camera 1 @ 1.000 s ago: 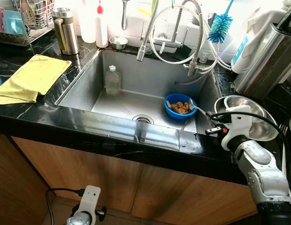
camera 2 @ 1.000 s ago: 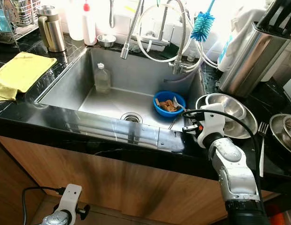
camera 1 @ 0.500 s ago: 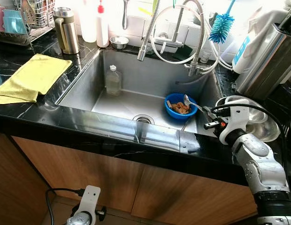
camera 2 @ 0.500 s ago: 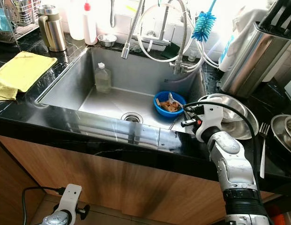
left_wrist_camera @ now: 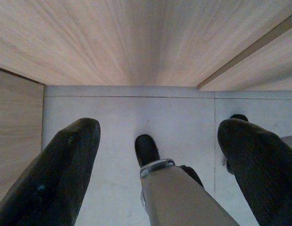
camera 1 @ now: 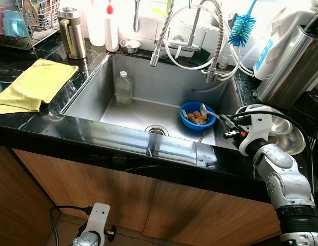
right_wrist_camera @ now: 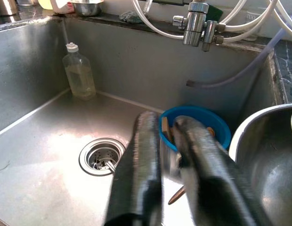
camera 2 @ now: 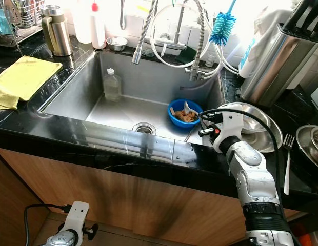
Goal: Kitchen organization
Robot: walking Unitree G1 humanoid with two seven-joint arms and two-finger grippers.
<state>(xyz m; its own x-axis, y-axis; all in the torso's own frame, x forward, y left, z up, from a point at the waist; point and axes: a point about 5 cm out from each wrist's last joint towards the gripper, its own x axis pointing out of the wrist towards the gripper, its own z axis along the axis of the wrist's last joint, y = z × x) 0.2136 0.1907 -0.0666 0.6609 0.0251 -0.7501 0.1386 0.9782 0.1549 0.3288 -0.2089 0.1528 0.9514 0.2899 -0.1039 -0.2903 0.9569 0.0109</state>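
Observation:
A blue bowl (camera 1: pixel 197 115) with brown food scraps sits on the sink floor at the right, near the drain (camera 1: pixel 157 130). My right gripper (camera 1: pixel 226 125) reaches in over the sink's right rim, shut on the handle of a metal spoon (camera 1: pixel 206 109). The spoon's head hangs over the bowl. In the right wrist view the two black fingers (right_wrist_camera: pixel 141 174) pinch the spoon (right_wrist_camera: pixel 169 160) just before the blue bowl (right_wrist_camera: pixel 216 127). My left gripper (left_wrist_camera: pixel 158 127) hangs idle and open low by the cabinet, facing the floor.
A clear bottle (camera 1: pixel 123 88) stands at the sink's back left. A steel bowl (camera 1: pixel 282 130) rests on the counter behind my right wrist. Faucet hoses (camera 1: pixel 213 46) and a blue brush (camera 1: pixel 241 28) hang above. A yellow cloth (camera 1: pixel 33 84) and steel jug (camera 1: pixel 73 33) lie left.
My right gripper has barely moved with the spoon, and the spoon's head is still over the blue bowl. The left arm has stayed put.

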